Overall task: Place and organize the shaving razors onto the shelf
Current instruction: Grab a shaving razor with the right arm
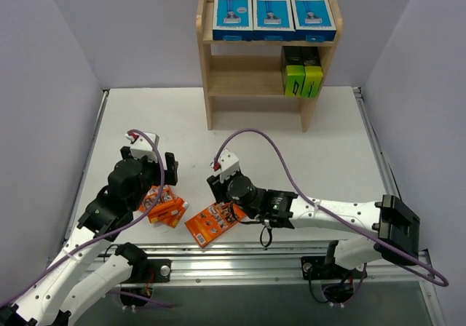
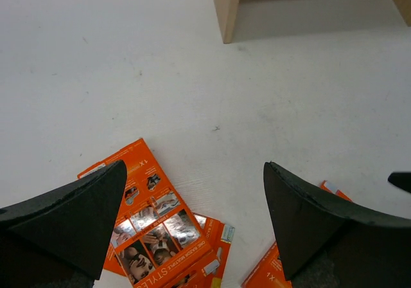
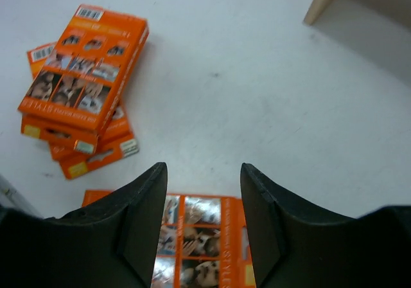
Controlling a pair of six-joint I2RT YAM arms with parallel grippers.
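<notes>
Fingers [image 3: 138,224] of the right gripper [image 3: 203,172] stand parted, grasping nothing, over a lone flat orange pack [image 1: 211,224]. The left gripper [image 2: 194,169] gapes wide above the orange stack [image 1: 162,204]. Three blue-and-white boxes [image 1: 273,13] and the black-and-lime boxes [image 1: 303,80] already sit on the shelf [image 1: 240,78], while the glossy orange razors lie unshelved on the table [image 1: 291,144].

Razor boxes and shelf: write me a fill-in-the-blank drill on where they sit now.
The top tier of the shelf holds ____ blue-and-white boxes.
The green boxes stand one tier ____ them.
The orange packs lie on the ____.
Missing words: three; below; table.
</notes>
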